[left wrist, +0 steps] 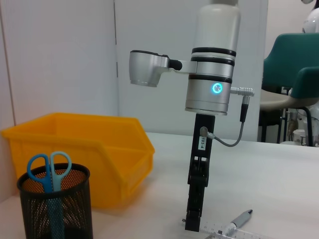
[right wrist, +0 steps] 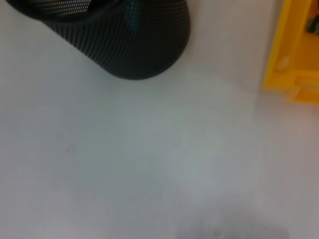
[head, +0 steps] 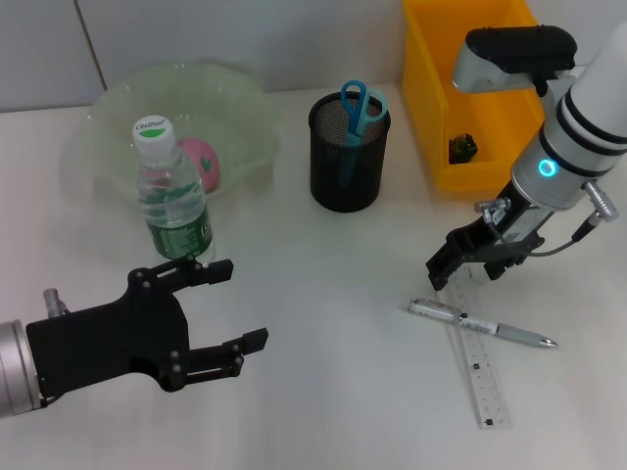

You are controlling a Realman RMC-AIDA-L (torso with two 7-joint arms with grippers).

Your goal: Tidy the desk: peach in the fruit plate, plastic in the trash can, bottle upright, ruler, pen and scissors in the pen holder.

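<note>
Right gripper [head: 460,266]: low over the ruler's [head: 482,374] far end, open.
Pen [head: 482,324]: lies across ruler.
Left gripper [head: 227,308]: wide open, empty, beside upright bottle [head: 174,199].
Scissors [head: 355,106]: in pen holder [head: 348,152].
Peach [head: 204,163]: in fruit plate [head: 113,108].

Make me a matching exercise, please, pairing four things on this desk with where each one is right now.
Things:
1. scissors
2. peach
3. pen
4. bottle

Places:
A. lying across the ruler on the desk
B. upright in front of the fruit plate
C. standing in the pen holder
D. in the fruit plate

Pairs: 1-C, 2-D, 3-A, 4-B
</note>
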